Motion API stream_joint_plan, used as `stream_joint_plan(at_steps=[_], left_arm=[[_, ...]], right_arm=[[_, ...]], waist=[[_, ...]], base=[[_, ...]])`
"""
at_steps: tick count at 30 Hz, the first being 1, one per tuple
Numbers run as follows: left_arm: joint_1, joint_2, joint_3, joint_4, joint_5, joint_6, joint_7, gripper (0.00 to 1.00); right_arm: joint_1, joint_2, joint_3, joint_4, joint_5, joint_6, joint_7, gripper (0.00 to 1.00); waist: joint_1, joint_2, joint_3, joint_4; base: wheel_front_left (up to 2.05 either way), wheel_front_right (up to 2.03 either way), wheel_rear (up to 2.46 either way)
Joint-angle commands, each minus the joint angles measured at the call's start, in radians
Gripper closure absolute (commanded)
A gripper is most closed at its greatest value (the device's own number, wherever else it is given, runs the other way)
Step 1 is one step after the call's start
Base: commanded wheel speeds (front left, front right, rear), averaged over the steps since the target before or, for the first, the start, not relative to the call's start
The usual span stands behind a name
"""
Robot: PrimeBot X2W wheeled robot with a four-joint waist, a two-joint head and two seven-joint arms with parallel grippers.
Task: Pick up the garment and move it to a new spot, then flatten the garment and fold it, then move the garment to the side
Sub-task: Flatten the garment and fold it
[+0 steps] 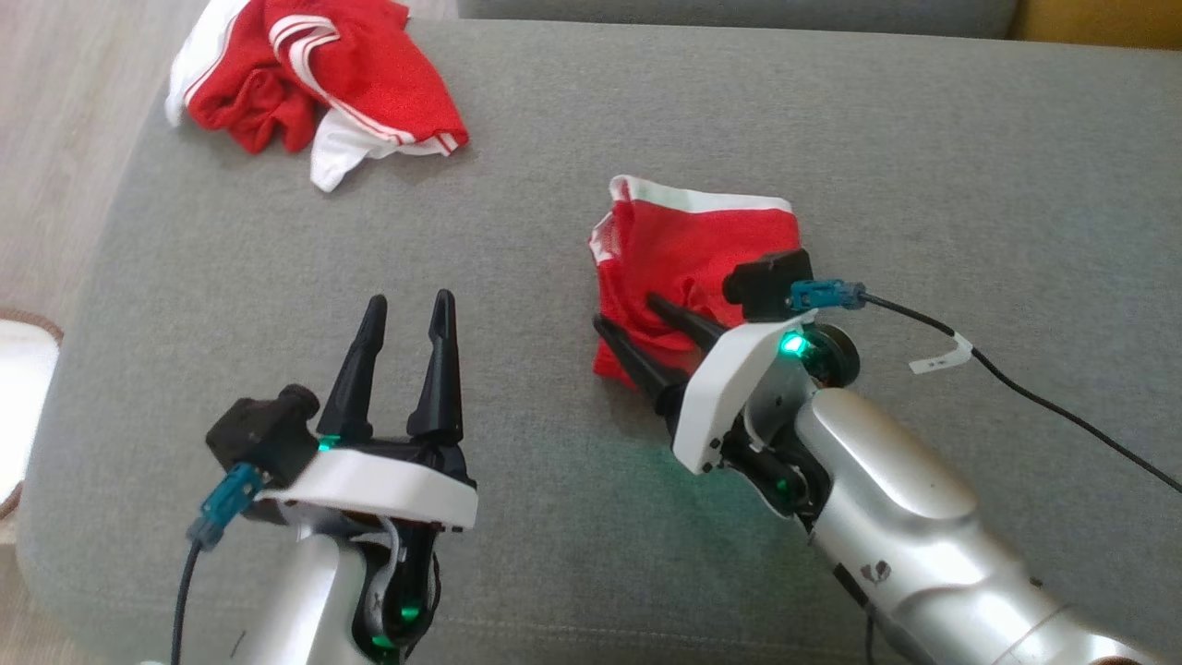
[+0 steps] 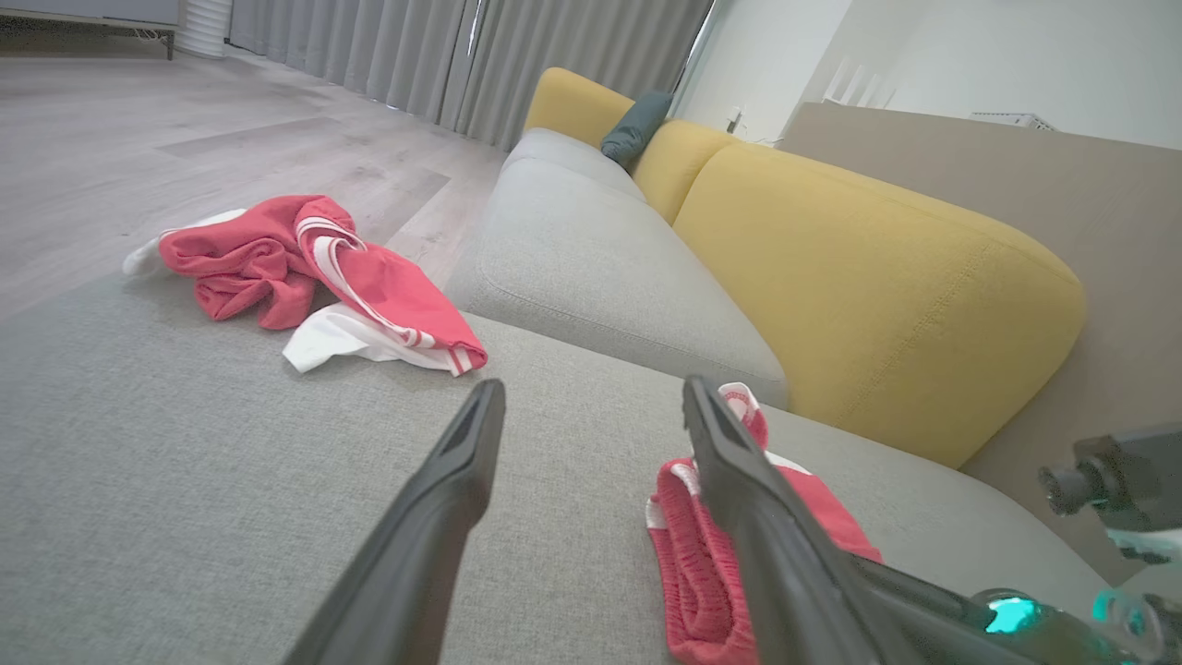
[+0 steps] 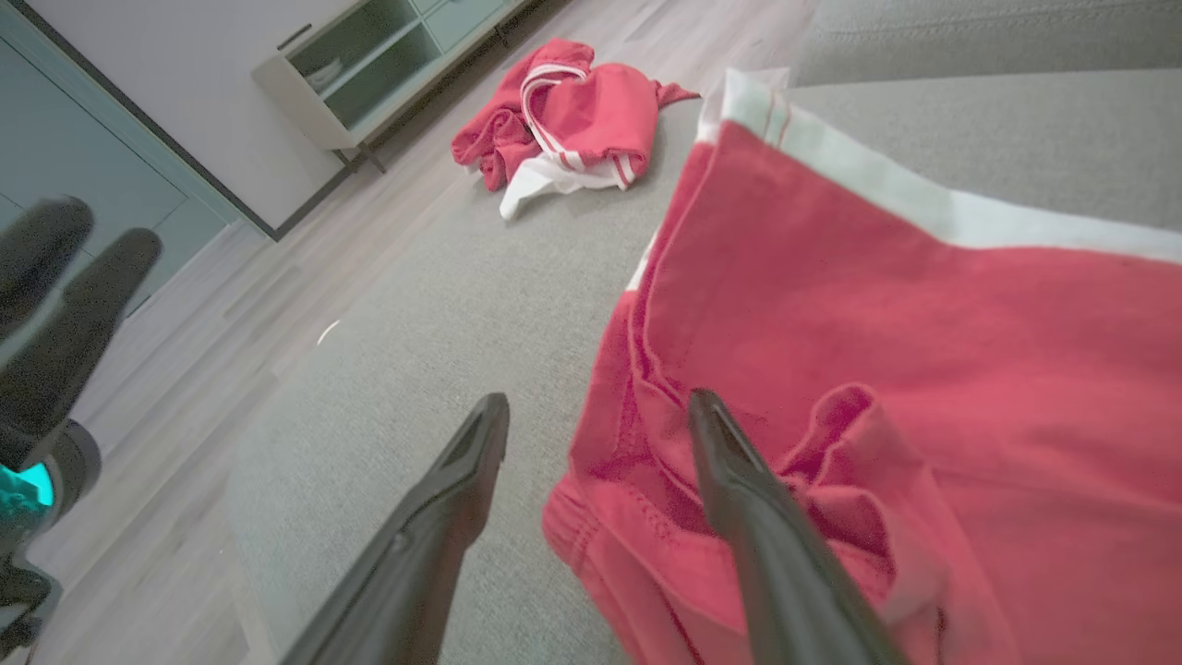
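At 7 o'clock in the head view, nearest the camera, the left gripper (image 1: 411, 297) hovers over the grey fabric sofa seat (image 1: 554, 517). Its two dark fingers are spread wide with nothing between them. The right gripper (image 1: 626, 309) comes in from 5 o'clock and points toward 10 o'clock. Its tips sit at the near-left corner of the folded red mesh garment with a white band (image 1: 688, 245), which lies near the middle of the seat.

The right wrist view shows the detail there. The fingers stand well apart, one over the red cloth beside a raised pucker and the other over bare grey seat. The garment's hemmed edge runs between them and nothing is clamped. Whether the finger over the cloth presses on it cannot be told.

Farther off at 11 o'clock, a crumpled red-and-white garment (image 1: 323, 83) lies at the seat's far-left corner, well apart from the folded one.

The left wrist view adds a mustard-yellow padded backrest (image 2: 877, 277) at 2 o'clock, a small teal cushion (image 2: 637, 125) and grey pleated curtains (image 2: 416, 46) at 12 o'clock. The right wrist view adds a pale open-shelved cabinet (image 3: 369, 65) at 11 o'clock, standing on the wooden floor (image 3: 277, 277).
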State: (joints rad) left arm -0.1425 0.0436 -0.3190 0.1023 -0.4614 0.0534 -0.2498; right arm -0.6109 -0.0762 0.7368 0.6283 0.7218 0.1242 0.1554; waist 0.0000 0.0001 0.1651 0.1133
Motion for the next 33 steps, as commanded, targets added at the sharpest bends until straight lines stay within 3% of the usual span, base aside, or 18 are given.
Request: stream_joint_plan(at_steps=[1,9,15,16,17,19,33], left_arm=[[-0.016,0.007,0.027,-0.036,-0.001,0.002,-0.012,0.0],[-0.01,0.007,0.025,-0.041,-0.002,0.004,-0.012,0.0],[-0.011,0.007,0.015,-0.05,-0.004,0.005,-0.012,0.0],[-0.012,0.007,0.013,-0.052,-0.004,0.005,-0.012,0.0],[-0.013,0.007,0.011,-0.054,-0.004,0.004,-0.012,0.0],[-0.014,0.007,0.01,-0.056,-0.004,0.004,-0.012,0.0],[-0.03,0.007,0.009,-0.05,-0.005,0.002,-0.012,0.0]], right_arm=[[-0.038,0.025,0.008,-0.04,0.006,0.007,-0.017,0.0],[-0.038,-0.022,-0.038,-0.119,0.008,0.007,-0.096,0.0],[-0.046,-0.081,-0.123,-0.076,-0.067,0.007,-0.13,0.0],[-0.049,-0.09,-0.128,-0.063,-0.083,0.007,-0.13,0.38],[-0.051,-0.099,-0.128,-0.052,-0.097,0.007,-0.126,0.62],[-0.055,-0.114,-0.121,-0.033,-0.116,0.007,-0.116,1.0],[-0.11,-0.195,0.094,0.096,-0.153,0.007,-0.063,1.0]], waist=[[0.0,-0.0001,-0.003,-0.006],[0.0,-0.0001,-0.014,-0.039],[0.0,-0.0001,-0.01,-0.037],[0.0,-0.0001,-0.007,-0.034],[0.0,-0.0001,-0.004,-0.031],[0.0,-0.0001,0.003,-0.024],[0.0,-0.0001,0.038,0.023]], base=[[0.0,0.0,0.0],[0.0,0.0,0.0],[0.0,0.0,0.0],[0.0,0.0,0.0],[0.0,0.0,0.0],[0.0,0.0,0.0],[0.0,0.0,0.0]])
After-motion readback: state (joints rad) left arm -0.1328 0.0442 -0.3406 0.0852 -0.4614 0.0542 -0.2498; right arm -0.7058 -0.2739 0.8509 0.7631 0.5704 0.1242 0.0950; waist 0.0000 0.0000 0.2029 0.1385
